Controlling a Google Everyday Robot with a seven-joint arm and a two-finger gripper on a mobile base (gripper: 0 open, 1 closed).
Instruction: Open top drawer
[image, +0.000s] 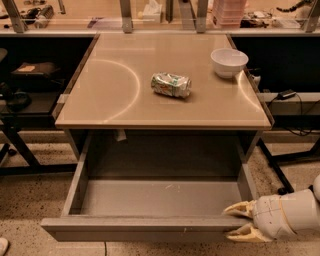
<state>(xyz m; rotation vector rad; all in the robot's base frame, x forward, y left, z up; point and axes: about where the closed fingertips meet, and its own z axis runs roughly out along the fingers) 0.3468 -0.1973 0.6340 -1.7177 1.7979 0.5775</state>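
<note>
The top drawer (150, 197) is pulled far out from under the beige table, showing a shallow, empty grey interior. Its front panel (140, 229) runs along the bottom of the view. My gripper (238, 221) is at the drawer's front right corner. Its cream fingers (239, 208) straddle the top rim of the front panel, one inside and one outside. The white arm (290, 215) comes in from the lower right.
On the beige tabletop (115, 90) lie a crushed green-and-white can (171, 84) and a white bowl (229, 61) at the back right. Dark shelving with gear stands left (25, 85); cables and a table leg are on the right (287, 100).
</note>
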